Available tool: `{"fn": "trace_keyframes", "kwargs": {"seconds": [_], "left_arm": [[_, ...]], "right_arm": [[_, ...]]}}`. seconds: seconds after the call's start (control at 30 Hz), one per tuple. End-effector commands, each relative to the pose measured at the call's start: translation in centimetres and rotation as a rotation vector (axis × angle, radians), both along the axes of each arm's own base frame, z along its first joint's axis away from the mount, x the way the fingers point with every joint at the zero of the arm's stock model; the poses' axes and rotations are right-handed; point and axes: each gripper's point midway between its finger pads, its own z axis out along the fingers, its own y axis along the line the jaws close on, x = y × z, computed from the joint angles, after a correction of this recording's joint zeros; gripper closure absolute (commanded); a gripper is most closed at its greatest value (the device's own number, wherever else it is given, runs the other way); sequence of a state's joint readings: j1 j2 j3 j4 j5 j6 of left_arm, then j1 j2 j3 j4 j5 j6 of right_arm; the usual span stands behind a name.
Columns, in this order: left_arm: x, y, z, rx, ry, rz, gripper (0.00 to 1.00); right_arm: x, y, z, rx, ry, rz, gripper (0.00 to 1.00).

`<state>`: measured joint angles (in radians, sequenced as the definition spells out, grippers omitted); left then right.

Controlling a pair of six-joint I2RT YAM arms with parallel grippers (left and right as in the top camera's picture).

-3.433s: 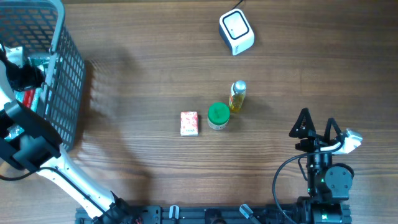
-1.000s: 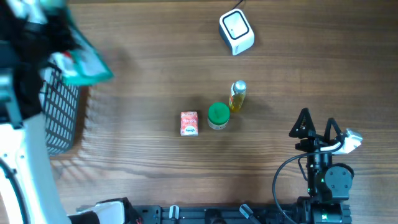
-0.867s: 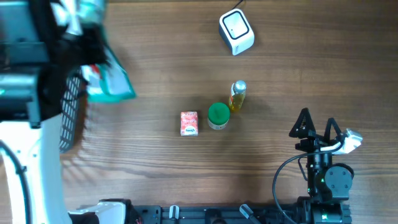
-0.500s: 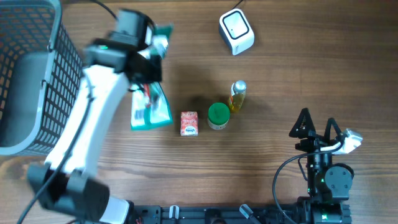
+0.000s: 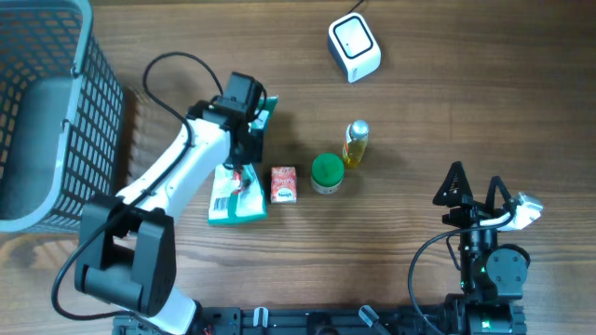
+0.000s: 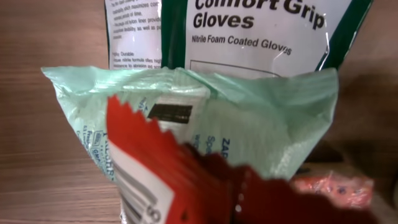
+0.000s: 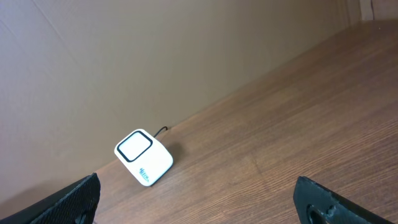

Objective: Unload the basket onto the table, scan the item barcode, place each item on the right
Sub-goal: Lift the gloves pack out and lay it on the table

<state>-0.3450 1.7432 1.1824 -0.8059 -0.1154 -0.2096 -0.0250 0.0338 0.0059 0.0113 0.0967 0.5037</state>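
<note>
- Wire basket: far left.
- Left gripper: left of centre, jaws closed on glove packet, just beside pink carton.
- Scanner: far, right of centre.
- Right gripper: near right, jaws spread wide, empty.

A grey mesh basket stands at the left end of the wooden table. Near the middle, a small pink box, a green-lidded jar and a little yellow bottle sit close together.

Blocked at centre by box, jar and bottle, close together; walled at left by basket; open surface beside scanner.
</note>
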Motion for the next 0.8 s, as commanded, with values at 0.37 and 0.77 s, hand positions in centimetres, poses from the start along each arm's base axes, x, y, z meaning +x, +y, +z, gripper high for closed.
{"fn": "trace_keyframes", "kwargs": {"seconds": [0.37,0.77], "left_arm": [[-0.86,0.00,-1.89,0.016,0.005,0.002,0.68],[-0.81,0.03,-1.74,0.019,0.004,-0.009,0.28]], "right_arm": [[0.03,0.29,0.07,-0.004,-0.003,0.015,0.00],[0.03,0.29,0.07,-0.004,-0.003,0.015,0.00]]}}
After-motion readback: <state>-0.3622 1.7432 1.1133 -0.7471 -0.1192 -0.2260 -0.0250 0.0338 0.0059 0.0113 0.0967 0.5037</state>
